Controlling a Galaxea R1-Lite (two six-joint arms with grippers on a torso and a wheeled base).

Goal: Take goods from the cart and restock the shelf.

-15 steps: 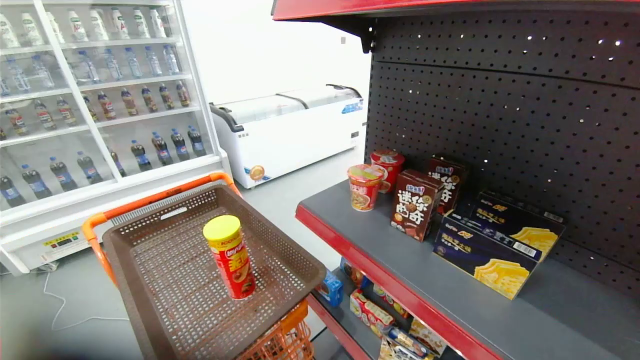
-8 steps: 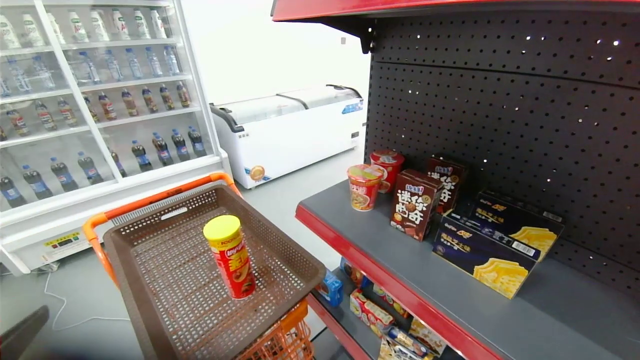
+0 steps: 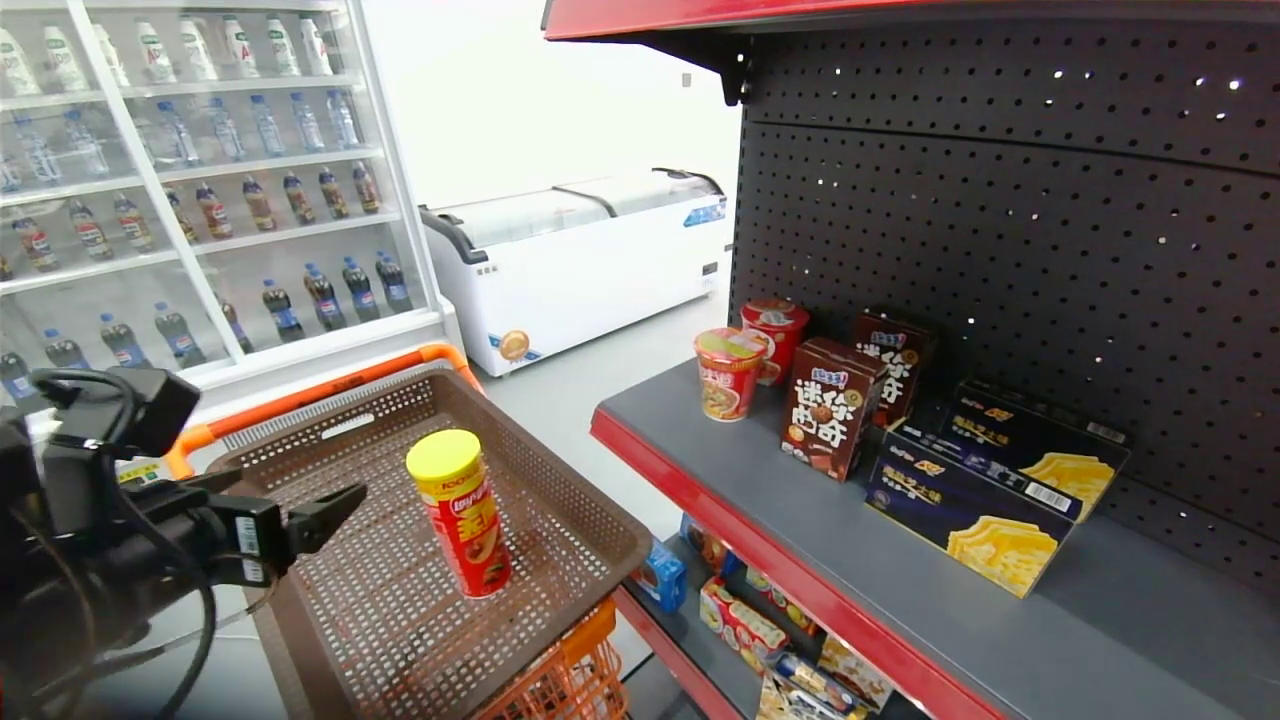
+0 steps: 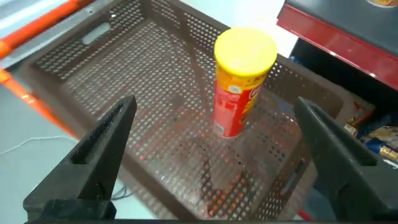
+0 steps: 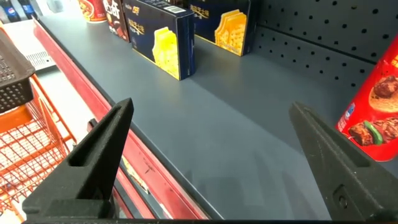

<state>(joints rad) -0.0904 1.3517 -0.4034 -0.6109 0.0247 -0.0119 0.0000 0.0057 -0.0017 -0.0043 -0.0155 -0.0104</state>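
Note:
A red chip can with a yellow lid (image 3: pixel 458 512) stands upright in the brown perforated basket (image 3: pixel 300 470) on top of the orange cart. My left gripper (image 3: pixel 335 505) is open over the basket's left rim, a short way left of the can and not touching it. The left wrist view has the can (image 4: pixel 239 87) centred ahead of the spread fingers (image 4: pixel 99 149). My right gripper (image 5: pixel 211 106) is open above a bare stretch of the grey shelf (image 5: pixel 236 143), holding nothing.
On the grey shelf (image 3: pixel 760 500) stand cup noodles (image 3: pixel 730 372), brown snack boxes (image 3: pixel 830 420) and dark blue boxes (image 3: pixel 985 500). A red can (image 5: pixel 376 106) stands further along the shelf. Lower shelves hold goods. Drink coolers and a chest freezer (image 3: pixel 580 260) stand behind.
My left arm has come up into the head view from the lower left and now has its open gripper at the basket's left rim. The can and shelf goods are unmoved.

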